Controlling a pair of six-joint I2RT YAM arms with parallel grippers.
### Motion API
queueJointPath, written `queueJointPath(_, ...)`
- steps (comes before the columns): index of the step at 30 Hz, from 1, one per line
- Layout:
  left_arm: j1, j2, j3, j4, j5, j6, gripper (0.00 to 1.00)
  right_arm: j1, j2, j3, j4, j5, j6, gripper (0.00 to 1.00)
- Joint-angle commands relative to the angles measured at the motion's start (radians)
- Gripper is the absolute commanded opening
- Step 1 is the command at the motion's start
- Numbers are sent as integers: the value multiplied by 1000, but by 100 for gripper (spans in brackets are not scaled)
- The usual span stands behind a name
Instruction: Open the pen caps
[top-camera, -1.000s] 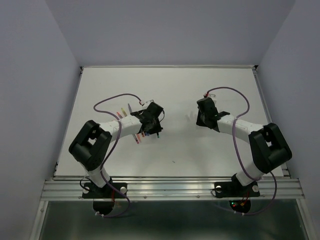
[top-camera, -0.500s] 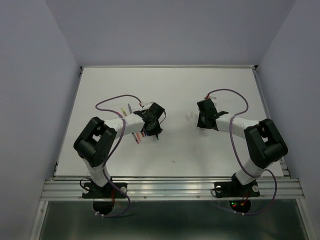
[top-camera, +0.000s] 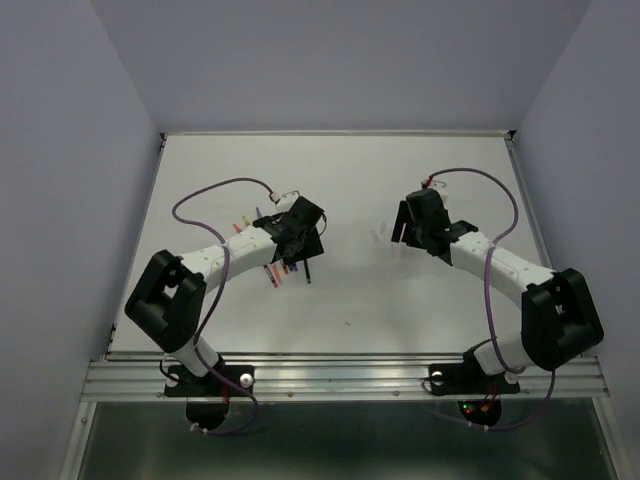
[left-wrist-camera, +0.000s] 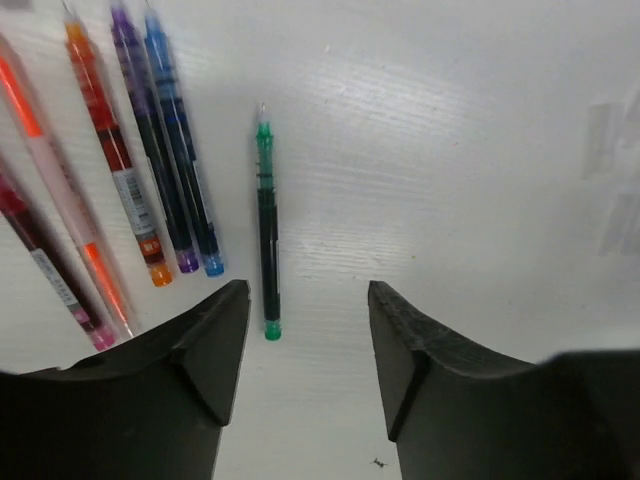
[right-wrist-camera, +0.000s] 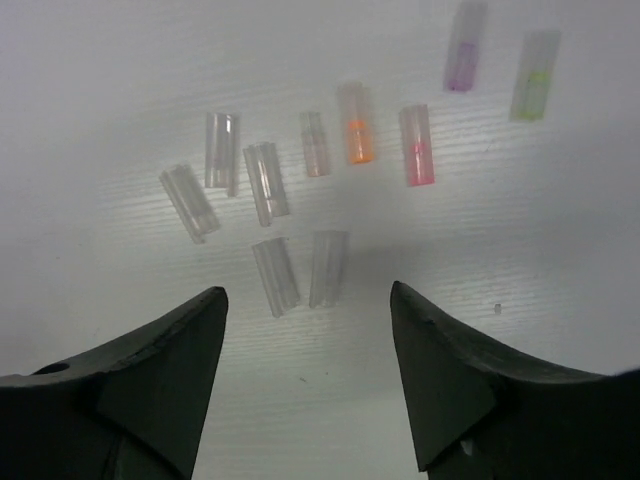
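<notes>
The white desk (top-camera: 340, 180) carries a row of pens (left-wrist-camera: 170, 185) lying side by side, a green pen (left-wrist-camera: 266, 230) just beside them, and, well apart, loose pen caps (right-wrist-camera: 266, 183), mostly clear, some tinted.

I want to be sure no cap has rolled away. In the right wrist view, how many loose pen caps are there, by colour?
Clear or near-clear caps: 6
Orange cap: 1
Pink cap: 1
Purple cap: 1
Green cap: 1
Total: 10 caps, all lying loose on the table
</notes>
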Motion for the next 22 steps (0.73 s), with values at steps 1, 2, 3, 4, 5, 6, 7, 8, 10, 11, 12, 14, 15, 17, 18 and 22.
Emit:
queueJointPath(1, 2, -193, 90, -60, -172, 30, 66, -5, -138, 65, -13, 87, -7, 87)
queueJointPath(2, 2, -221, 97, -72, -243, 30, 81, -5, -187, 73, -13, 102, -7, 100)
queueJointPath(3, 4, -282, 103, -74, -286, 24, 89, -5, -209, 78, -11, 142, -5, 100)
queueJointPath(4, 4, -313, 103, -75, -328, 16, 96, -5, -229, 81, -11, 168, -8, 100)
queueJointPath(5, 4, -340, 100, -78, -374, 9, 99, -5, -264, 85, -13, 194, -5, 100)
queueJointPath(6, 5, -394, 86, -68, -447, 8, 99, -5, -278, 84, -11, 260, 7, 100)
queueJointPath(7, 7, -417, 77, -60, -478, 8, 99, -5, -293, 81, -11, 288, 12, 100)
queueJointPath(8, 13, -435, 69, -57, -509, 2, 99, -5, -307, 78, -11, 318, 12, 100)
queueJointPath(10, 37, -477, 49, -61, -572, -25, 99, -5, -339, 64, -11, 404, 22, 100)
queueJointPath(11, 48, -488, 44, -78, -590, -48, 99, -5, -352, 58, -11, 418, 21, 100)
queueJointPath(12, 60, -504, 29, -92, -597, -57, 99, -5, -370, 50, -13, 429, 13, 100)
queueJointPath(14, 100, -520, 6, -86, -583, -48, 99, -5, -387, 44, -11, 443, 16, 100)
queueJointPath(15, 117, -528, -11, -89, -565, -47, 99, -5, -405, 36, -11, 452, 33, 100)
queueJointPath(17, 146, -535, -21, -103, -560, -65, 99, -5, -421, 30, -11, 466, 41, 100)
queueJointPath(18, 159, -549, -35, -98, -565, -68, 99, -5, -428, 24, -10, 472, 42, 100)
queueJointPath(22, 169, -590, -57, -84, -577, -61, 99, -5, -470, 6, 2, 512, 65, 100)
